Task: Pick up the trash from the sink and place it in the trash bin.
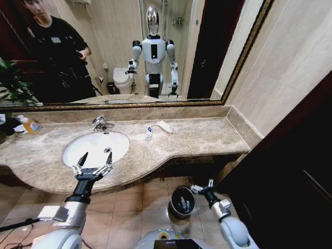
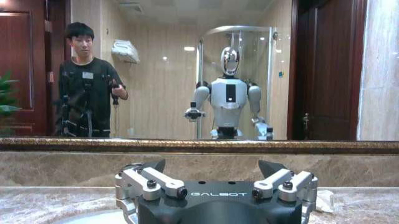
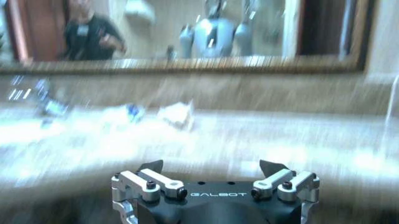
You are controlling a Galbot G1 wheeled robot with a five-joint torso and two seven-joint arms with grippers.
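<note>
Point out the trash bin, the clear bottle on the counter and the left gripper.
trash bin (image 1: 173,198): head view, its metal rim.
clear bottle (image 1: 149,133): head view, its labelled body.
left gripper (image 1: 94,163): head view, midway between its open fingertips.

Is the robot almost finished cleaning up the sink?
Partly. The trash bin on the floor already has some small items inside. Nothing is in hand: the left gripper hovers open at the sink and the right gripper is moving, open, beside the bin. Left: a tiny bottle and a white packet on the counter.
</note>
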